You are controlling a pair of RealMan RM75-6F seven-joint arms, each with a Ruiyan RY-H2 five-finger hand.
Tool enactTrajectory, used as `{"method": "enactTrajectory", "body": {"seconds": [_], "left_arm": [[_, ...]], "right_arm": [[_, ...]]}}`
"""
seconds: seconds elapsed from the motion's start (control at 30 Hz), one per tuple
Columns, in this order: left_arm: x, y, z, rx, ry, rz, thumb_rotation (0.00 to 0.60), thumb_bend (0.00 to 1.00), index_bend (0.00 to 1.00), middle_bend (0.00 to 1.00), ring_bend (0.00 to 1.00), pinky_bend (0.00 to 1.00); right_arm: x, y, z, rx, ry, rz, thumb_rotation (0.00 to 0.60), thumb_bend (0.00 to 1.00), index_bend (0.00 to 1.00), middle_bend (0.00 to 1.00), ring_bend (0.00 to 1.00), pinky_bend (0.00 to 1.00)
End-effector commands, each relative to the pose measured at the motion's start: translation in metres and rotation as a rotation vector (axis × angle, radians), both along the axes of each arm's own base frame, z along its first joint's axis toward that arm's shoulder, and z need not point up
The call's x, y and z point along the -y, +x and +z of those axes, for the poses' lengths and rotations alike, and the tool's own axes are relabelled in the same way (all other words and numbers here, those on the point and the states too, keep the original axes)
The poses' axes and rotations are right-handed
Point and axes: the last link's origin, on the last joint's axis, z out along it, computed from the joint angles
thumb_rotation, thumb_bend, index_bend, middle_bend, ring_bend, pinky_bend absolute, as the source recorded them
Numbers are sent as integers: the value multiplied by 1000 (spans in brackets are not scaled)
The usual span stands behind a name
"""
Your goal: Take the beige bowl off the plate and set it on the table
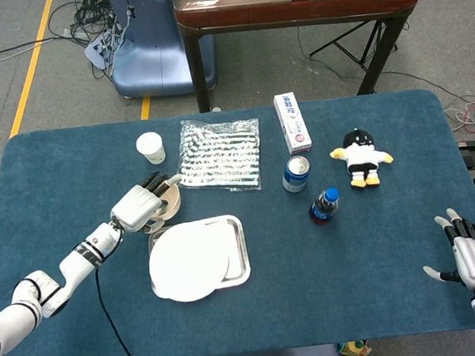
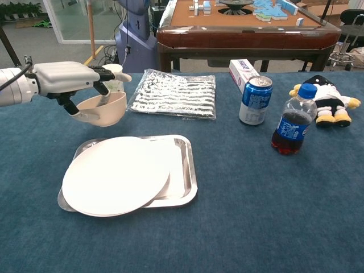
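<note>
On the blue table [image 2: 267, 210], a steel tray [image 2: 186, 176] holds a white plate [image 2: 116, 175] with nothing on it, the plate's rim overhanging the tray's near left corner. Just behind the tray, off the plate, sits the beige bowl [image 2: 109, 111]; its inside looks empty, though whether its base touches the cloth or hangs just above it is hard to tell from either view. The left hand [image 2: 63, 78] grips the bowl by its left rim, dark fingers [image 2: 104, 91] hooked inside, thumb under the outer wall. A paper cup [image 1: 150, 148] stands behind the hand. Far right, the right hand [image 1: 471, 255] hovers at the table's near corner, fingers spread, holding nothing.
</note>
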Motion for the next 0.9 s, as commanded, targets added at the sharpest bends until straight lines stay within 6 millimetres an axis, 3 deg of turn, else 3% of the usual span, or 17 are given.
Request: {"method": "enactTrajectory", "body": {"seconds": [0.03, 0.6, 0.7, 0.9], "left_arm": [[-1, -1, -10, 4, -24, 9, 600, 319, 607, 0, 0, 0], [5, -9, -34, 10, -73, 24, 600, 319, 572, 0, 0, 0], [6, -10, -35, 6, -87, 23, 600, 319, 456, 0, 0, 0], [6, -10, -30, 9, -94, 35, 600, 319, 108, 0, 0, 0]], "right_arm": [[0, 0, 0, -2, 2, 2, 600, 224, 0, 0, 0, 0], [-1, -2, 1, -3, 6, 3, 600, 224, 0, 0, 0, 0], [-2, -2, 2, -3, 5, 4, 600, 224, 0, 0, 0, 0], [-2, -2, 1, -5, 8, 5, 600, 224, 0, 0, 0, 0]]}}
